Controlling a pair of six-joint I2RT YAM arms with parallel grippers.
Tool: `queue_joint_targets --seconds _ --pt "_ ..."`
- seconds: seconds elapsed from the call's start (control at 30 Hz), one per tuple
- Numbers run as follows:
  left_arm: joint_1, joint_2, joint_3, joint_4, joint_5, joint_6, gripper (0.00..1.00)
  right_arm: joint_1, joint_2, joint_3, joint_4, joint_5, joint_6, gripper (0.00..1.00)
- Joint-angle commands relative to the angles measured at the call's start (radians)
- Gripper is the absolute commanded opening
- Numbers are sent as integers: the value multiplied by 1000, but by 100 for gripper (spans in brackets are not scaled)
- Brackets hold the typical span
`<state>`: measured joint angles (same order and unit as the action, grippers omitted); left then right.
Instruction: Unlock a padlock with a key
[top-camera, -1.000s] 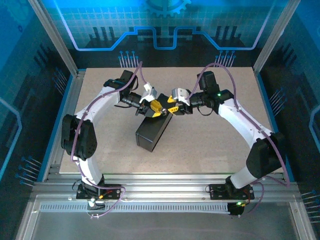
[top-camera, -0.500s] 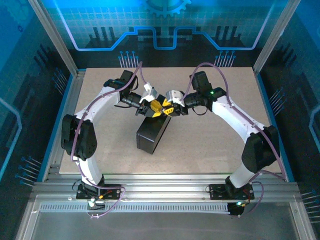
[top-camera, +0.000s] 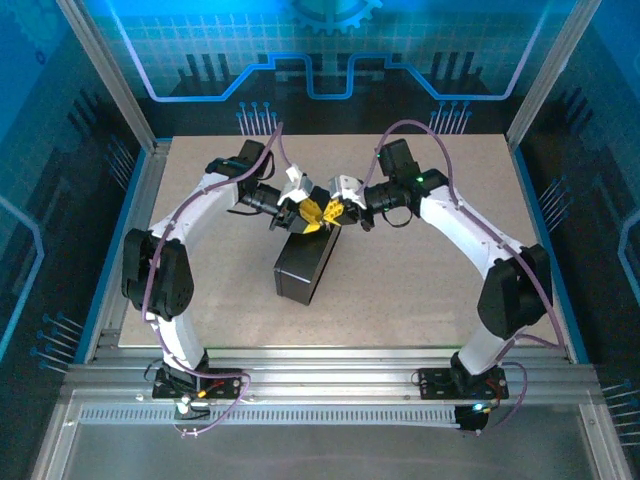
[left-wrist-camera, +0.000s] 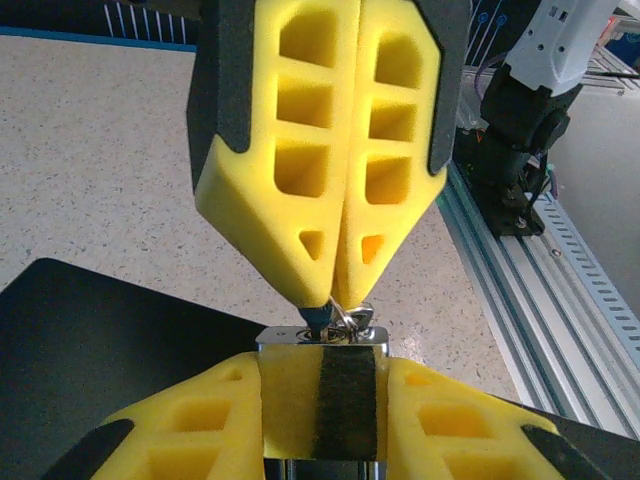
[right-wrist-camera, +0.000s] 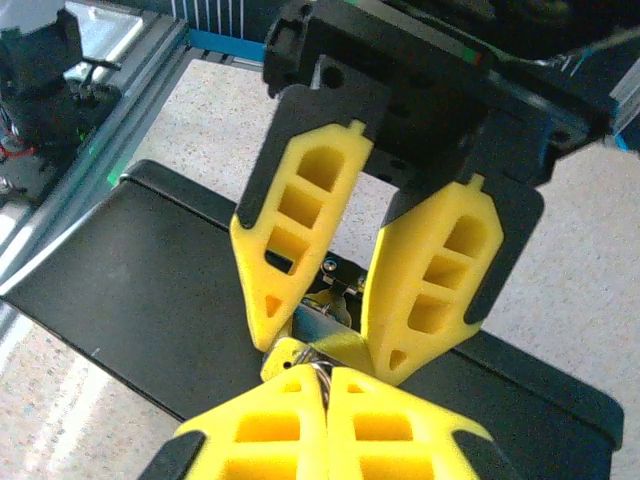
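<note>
Table (top-camera: 450, 290): speckled board, bare at 3 o'clock of the arms.

Black box (top-camera: 305, 270): lies at centre, long axis running 1 to 7 o'clock in the top view. Its far end is tucked under the two grippers. In the left wrist view it is cut off at the bottom corners.

Left gripper (top-camera: 307, 208): comes in from 9 o'clock, narrow, clamped on the padlock (left-wrist-camera: 320, 400).

Right gripper (top-camera: 333, 210): comes in from 3 o'clock, fingers pressed flat together, tip to tip with the left, pinching the key (left-wrist-camera: 316, 316).

Padlock: above the box's far end, between the left fingers (right-wrist-camera: 270, 290). From above it is buried in yellow foam and cannot be made out. Left wrist view: brass body with a dark stripe, silver end face pointing to 12 o'clock at the right fingertips; lower end cut off by the frame edge; shackle not made out.

Key: dark sliver only, mostly hidden in the fingertips, long axis 12 to 6, tip touching the padlock's end face. Whether it is inserted cannot be told. Small silver ring (left-wrist-camera: 352, 318) just at its 3 o'clock.
</note>
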<state>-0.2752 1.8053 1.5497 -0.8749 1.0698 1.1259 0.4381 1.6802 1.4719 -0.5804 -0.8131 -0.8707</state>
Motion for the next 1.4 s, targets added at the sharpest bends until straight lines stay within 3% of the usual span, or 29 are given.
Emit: queue_joint_targets --seconds 0.0,0.1,0.23,0.57,0.77,0.97,1.13,1.37 --pt "-2 -62 27 42 119 9 0 8 46 88 -42 7 139 0" --pt "-7 -85 -19 159 99 -63 0 11 79 164 -120 17 304 0" --pt "-7 -111 -81 314 76 -151 0 24 50 123 -105 114 584 0" --pt "-49 -150 -135 478 -62 -227 0 37 -5 88 -108 173 1426 0" --pt "-91 -167 -160 549 -115 -257 0 61 -34 57 -86 201 1831 0" --pt "-97 -174 -172 584 -132 -280 0 105 -74 43 -79 260 2069 0" --pt "-111 -179 -175 596 -168 -278 0 106 -134 -58 -6 296 2384 0" --pt "-106 -165 -148 513 -172 -237 0 83 -119 11 -55 326 2309 3"
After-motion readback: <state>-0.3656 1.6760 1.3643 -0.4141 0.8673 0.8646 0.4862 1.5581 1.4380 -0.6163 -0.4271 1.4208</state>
